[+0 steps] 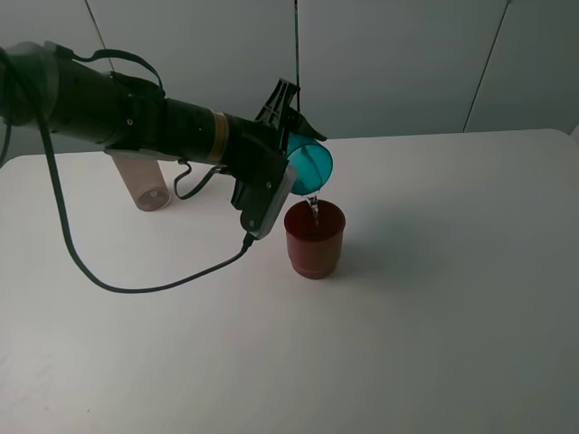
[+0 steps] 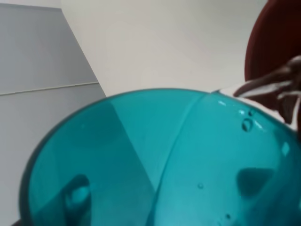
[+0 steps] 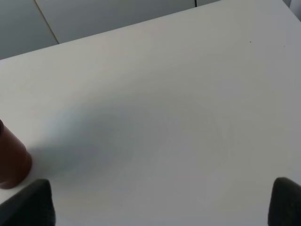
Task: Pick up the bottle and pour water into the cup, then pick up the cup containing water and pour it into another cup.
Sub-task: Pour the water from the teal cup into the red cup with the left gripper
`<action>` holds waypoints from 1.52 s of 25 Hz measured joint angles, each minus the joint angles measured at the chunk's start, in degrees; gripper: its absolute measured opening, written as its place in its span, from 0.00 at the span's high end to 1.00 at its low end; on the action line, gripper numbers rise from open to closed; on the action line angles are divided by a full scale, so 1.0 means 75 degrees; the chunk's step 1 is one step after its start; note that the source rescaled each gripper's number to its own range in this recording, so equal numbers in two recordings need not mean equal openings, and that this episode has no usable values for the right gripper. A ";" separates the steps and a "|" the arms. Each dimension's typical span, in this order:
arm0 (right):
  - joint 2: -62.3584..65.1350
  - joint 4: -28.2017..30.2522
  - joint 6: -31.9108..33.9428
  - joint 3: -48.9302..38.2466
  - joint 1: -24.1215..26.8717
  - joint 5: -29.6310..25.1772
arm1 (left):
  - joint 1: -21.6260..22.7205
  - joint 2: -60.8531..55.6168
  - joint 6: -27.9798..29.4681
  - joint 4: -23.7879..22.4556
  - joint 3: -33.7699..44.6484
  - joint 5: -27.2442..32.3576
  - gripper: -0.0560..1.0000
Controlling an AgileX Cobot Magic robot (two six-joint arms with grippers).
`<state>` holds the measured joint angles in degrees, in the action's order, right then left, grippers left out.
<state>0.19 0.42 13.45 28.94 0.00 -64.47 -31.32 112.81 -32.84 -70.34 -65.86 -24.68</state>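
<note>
My left gripper (image 1: 297, 136) is shut on the teal cup (image 1: 310, 167) and holds it tipped over, its mouth above the red cup (image 1: 314, 242). A thin stream of water (image 1: 313, 209) falls from the teal cup into the red cup. The teal cup fills the left wrist view (image 2: 155, 160), with the red cup (image 2: 275, 47) beyond its rim. The smoky-grey bottle (image 1: 148, 185) stands at the back left, its upper part hidden behind my left arm. My right gripper (image 3: 157, 205) is open and empty over bare table. The red cup (image 3: 11, 160) shows at the edge of the right wrist view.
A black cable (image 1: 136, 287) loops from my left arm down across the white table (image 1: 434, 316). A grey wall (image 1: 407, 63) runs behind the table's far edge. My right arm does not show in the high view.
</note>
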 joint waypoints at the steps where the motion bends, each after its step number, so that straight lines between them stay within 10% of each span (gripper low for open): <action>1: 0.0000 0.0000 0.0000 0.0000 0.0000 0.0000 | -0.0013 0.0000 -0.0116 0.0000 0.0000 0.0000 0.86; 38: 0.0000 0.0000 0.0193 0.0000 0.0000 -0.0014 | -0.0013 -0.0005 -0.2411 0.0056 0.0000 -0.0402 0.86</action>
<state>0.19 0.42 14.90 28.94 0.00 -64.57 -31.42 112.78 -50.92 -69.92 -65.86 -27.70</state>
